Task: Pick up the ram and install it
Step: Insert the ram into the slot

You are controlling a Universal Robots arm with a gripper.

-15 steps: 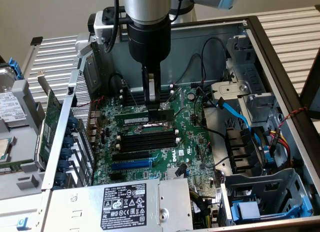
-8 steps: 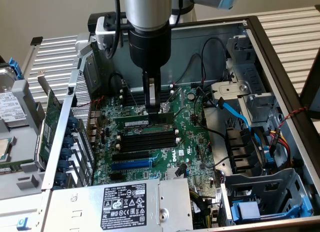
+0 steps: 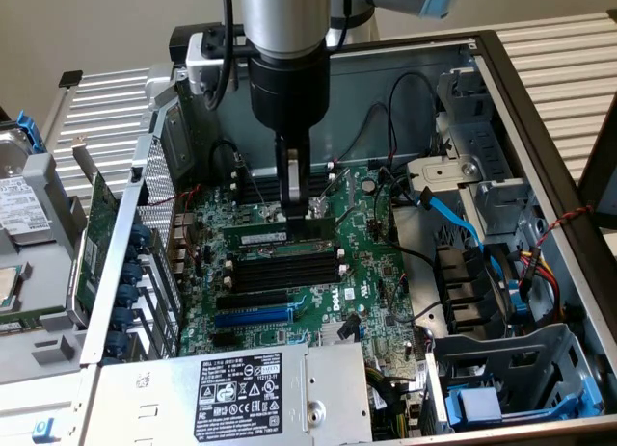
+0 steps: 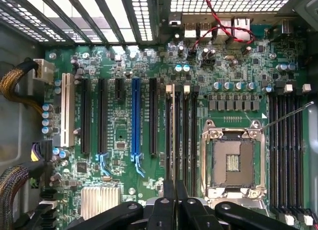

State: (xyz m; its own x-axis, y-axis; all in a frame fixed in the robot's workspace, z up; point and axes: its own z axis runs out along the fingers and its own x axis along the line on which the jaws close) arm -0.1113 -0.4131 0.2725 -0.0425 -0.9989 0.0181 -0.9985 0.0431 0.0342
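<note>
We see an open computer case lying on its side, with the green motherboard facing up. The arm comes down into it from above, wrist vertical, the tool pointing straight at the board.

Just above the black memory slots the ram stands on edge. It hangs from the gripper, in no slot yet, label strip facing the exterior camera, over a bank of slots. We judge it to be still on its way to the slot rather than in it.

The end effector is clenched, fingers drawn together, with its tips at the stick's upper edge, toward the end on the exterior view's right. It pinches the stick.

We take the step in hand to be the installing, with the picking up done. Seating calls for a straight downward push, the stick kept square in its slot, until the end clips catch.
</note>
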